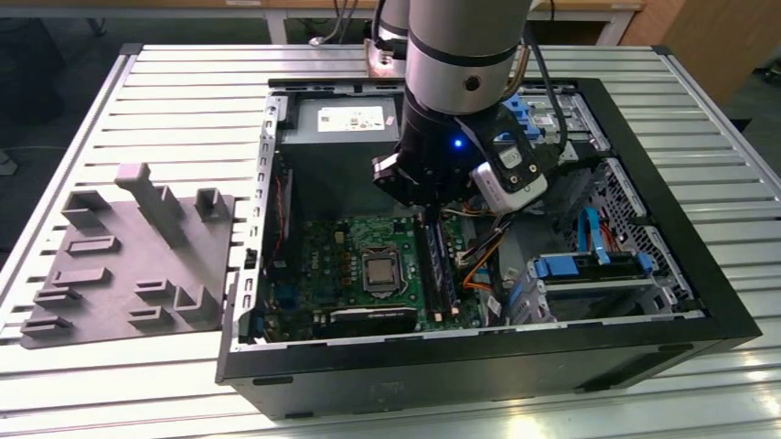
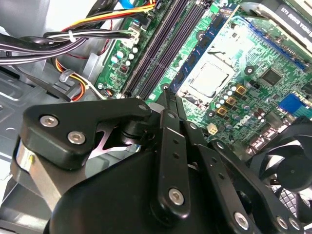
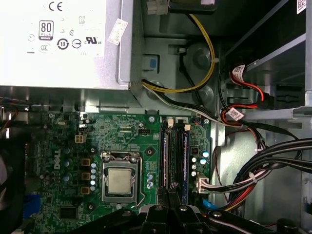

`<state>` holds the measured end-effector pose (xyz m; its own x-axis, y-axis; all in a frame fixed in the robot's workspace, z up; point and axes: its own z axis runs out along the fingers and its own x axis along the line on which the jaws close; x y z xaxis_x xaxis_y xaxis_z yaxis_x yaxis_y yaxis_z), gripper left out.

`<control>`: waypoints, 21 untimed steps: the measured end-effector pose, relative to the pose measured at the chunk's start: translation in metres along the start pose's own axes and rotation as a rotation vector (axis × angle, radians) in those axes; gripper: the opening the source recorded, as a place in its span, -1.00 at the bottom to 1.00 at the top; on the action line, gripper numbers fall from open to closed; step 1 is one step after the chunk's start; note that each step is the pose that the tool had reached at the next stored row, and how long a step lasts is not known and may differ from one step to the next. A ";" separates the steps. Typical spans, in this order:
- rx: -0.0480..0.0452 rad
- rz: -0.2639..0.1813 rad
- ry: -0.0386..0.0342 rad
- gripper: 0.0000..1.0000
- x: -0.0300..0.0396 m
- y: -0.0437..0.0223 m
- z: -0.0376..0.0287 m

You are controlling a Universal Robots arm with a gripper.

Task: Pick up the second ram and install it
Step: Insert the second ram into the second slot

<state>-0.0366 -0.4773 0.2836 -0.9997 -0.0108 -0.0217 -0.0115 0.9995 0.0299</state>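
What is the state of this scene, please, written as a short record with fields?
workspace: open computer case on a slatted table
gripper: lowered inside the case, its tip just above the memory slots
jaws: closed together, nothing seen between them
motherboard: green, with a square silver processor beside the slots
second ram: cannot tell which stick it is; the slots look occupied
tray: grey plastic tray at the exterior view's left of the case

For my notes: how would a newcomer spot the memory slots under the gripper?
Find the open black computer case on the slatted table, then the green motherboard on its floor. Beside the square silver chip, below the gripper, run the memory slots: long, narrow, dark parallel strips, unlike the small square parts around them.
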 end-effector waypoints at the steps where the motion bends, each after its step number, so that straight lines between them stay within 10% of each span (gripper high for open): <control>1: 0.0000 0.001 0.0000 -0.77 0.0000 0.0000 0.0002; 21: 0.0004 0.013 -0.0004 -0.77 0.0001 -0.0002 0.0058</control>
<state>-0.0366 -0.4773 0.2778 -0.9998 0.0027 -0.0217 0.0020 0.9996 0.0298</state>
